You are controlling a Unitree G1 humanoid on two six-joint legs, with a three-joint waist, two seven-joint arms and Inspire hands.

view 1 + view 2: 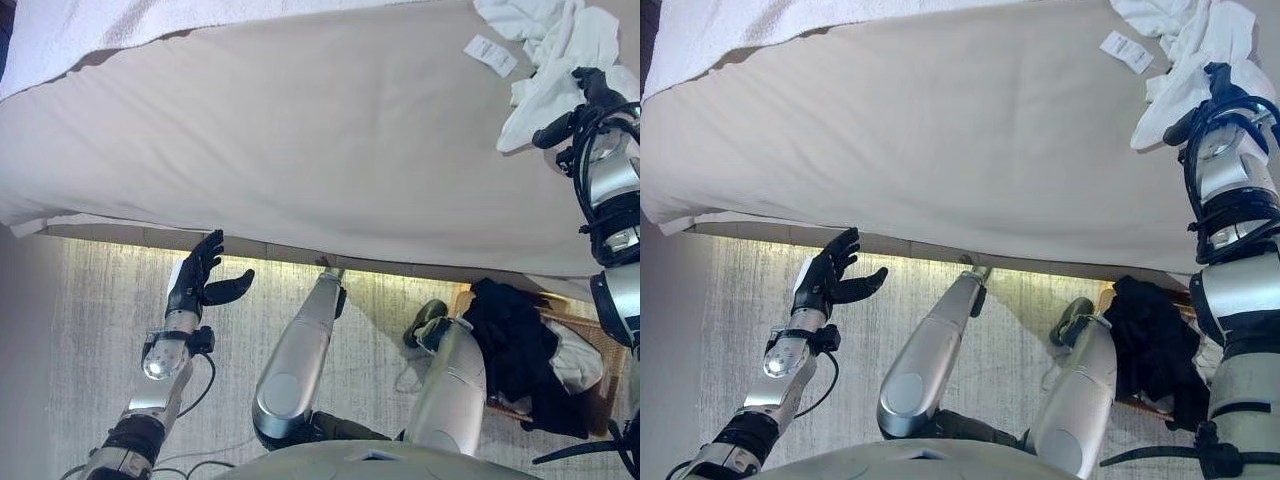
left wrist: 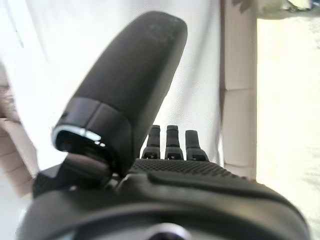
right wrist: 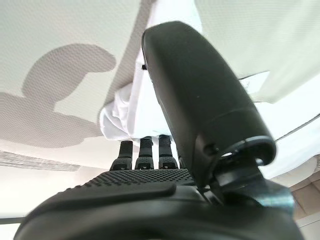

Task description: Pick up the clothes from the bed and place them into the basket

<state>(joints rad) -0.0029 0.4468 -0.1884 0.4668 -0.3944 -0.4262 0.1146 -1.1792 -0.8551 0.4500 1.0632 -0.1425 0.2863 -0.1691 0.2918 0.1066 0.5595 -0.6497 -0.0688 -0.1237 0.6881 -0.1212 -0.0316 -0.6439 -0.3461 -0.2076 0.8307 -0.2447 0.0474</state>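
Note:
A crumpled white garment point(image 1: 545, 60) lies on the beige bed point(image 1: 300, 140) at its far right. My right hand point(image 1: 592, 88) is over the garment's near edge with fingers straight and thumb out; in the right wrist view point(image 3: 150, 185) the fingers point at the white cloth point(image 3: 120, 115) and hold nothing. My left hand point(image 1: 200, 275) is open and empty, below the bed's near edge over the rug; it also shows in the left wrist view point(image 2: 175, 175). A wicker basket point(image 1: 600, 390) on the floor at lower right holds dark clothes point(image 1: 515, 345) and a white piece point(image 1: 575, 360).
A white paper tag point(image 1: 491, 55) lies on the bed beside the garment. A white blanket point(image 1: 100, 30) covers the bed's far left. A pale rug point(image 1: 100, 300) runs along the bed's lit near edge.

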